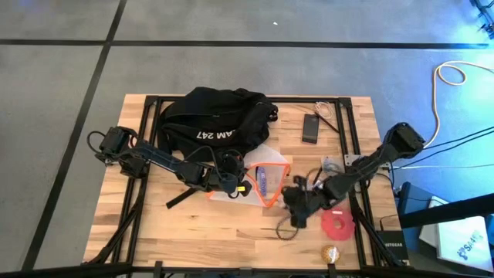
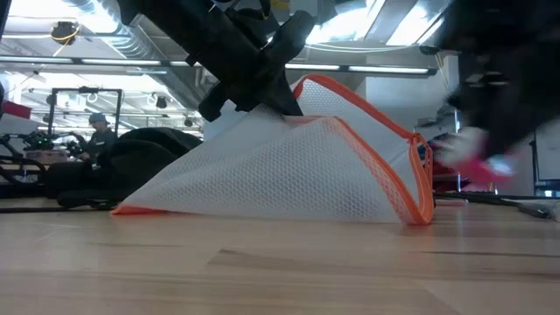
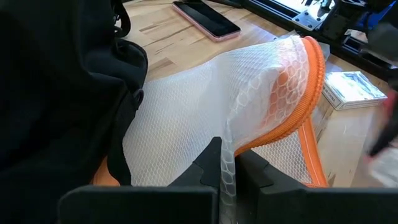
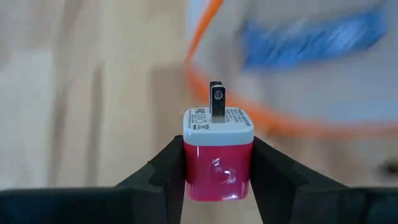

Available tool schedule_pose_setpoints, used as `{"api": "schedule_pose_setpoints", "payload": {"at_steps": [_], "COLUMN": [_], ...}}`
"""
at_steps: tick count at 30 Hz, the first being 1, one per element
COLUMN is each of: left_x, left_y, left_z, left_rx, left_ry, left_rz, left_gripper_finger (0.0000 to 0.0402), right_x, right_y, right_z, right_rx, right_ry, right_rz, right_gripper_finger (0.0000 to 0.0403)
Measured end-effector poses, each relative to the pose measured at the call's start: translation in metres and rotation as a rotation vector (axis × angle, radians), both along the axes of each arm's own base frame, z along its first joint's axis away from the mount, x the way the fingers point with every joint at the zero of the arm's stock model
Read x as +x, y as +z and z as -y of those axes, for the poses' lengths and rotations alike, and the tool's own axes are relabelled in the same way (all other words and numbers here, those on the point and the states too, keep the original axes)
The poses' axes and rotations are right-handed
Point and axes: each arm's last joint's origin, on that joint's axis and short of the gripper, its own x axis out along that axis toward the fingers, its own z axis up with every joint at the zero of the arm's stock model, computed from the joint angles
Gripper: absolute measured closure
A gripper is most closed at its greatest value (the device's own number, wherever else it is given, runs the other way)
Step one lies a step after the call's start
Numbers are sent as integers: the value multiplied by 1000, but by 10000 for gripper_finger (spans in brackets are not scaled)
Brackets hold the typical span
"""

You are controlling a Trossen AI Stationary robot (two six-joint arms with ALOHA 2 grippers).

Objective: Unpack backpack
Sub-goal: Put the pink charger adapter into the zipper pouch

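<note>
On table [image 1: 193,232]: one backpack [image 1: 216,116], one phone [image 1: 310,127].

White lettering "AM 247" shows on the backpack [image 1: 212,116] in the high view, reading upright from this camera. On the charger [image 4: 218,152], small print and marks run across its white top face around the prongs, too small to read. The boxed item [image 3: 354,88] beside the mesh pouch [image 3: 249,118] has print as well, illegible. "NETGEAR" is readable on the black box at the right in the high view.
</note>
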Motion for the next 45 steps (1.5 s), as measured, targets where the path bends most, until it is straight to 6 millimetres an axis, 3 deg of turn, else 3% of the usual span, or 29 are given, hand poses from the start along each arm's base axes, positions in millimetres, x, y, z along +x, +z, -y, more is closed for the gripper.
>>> {"api": "schedule_pose_setpoints", "payload": {"at_steps": [5,9,18,24,31,40,45], "left_x": [0,0,0,0,0,0,0], "left_y": [0,0,0,0,0,0,0], "left_z": [0,0,0,0,0,0,0], "left_rx": [0,0,0,0,0,1,1], "left_ry": [0,0,0,0,0,0,0], "left_rz": [0,0,0,0,-1,-2,-3], "left_gripper_finger": [402,402,402,402,402,402,402], "right_x": [22,31,39,41,47,35,36], "right_y": [5,4,-20,-16,-6,-13,-13], "right_z": [31,42,40,40,35,36,36], "right_rx": [-70,-90,-130,-167,-198,-246,-240], "right_ry": [-60,-81,-72,-53,29,57,51], "right_rz": [92,114,53,63,83,-51,-42], "right_gripper_finger": [260,236,201,201,251,386,389]}}
